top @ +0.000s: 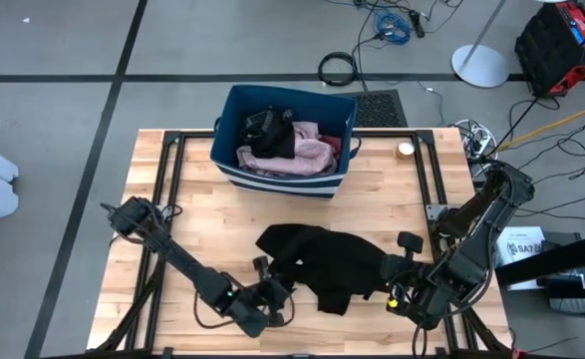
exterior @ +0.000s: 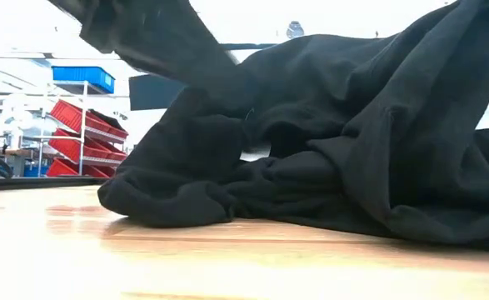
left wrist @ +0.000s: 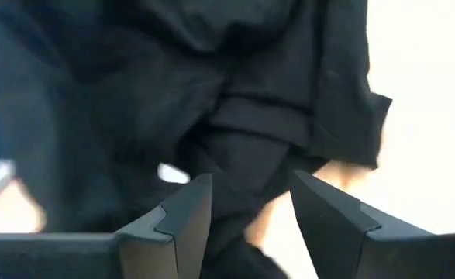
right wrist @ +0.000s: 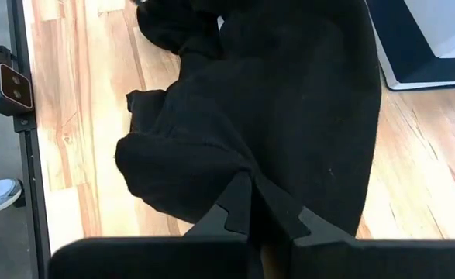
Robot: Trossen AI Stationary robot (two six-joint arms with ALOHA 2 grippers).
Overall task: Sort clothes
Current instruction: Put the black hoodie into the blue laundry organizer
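A black garment lies bunched on the wooden table near its front edge and fills the low view. My right gripper is shut on the garment's right end. My left gripper is at the garment's left end. It is open, and in the left wrist view its two fingers frame a bunched fold of the black cloth. Pale pink, black and maroon clothes lie in the bin. My left gripper has black cloth showing between its open fingers; whether they touch it cannot be told. My right gripper pinches a raised fold of the black garment between its two fingers, slanting down from above. That end is drawn up; the rest lies on the table.
A dark blue bin with white stripes stands at the table's far middle. A small roll of tape lies to its right. A black metal frame runs along the table's sides. Bare wood lies between the bin and the garment.
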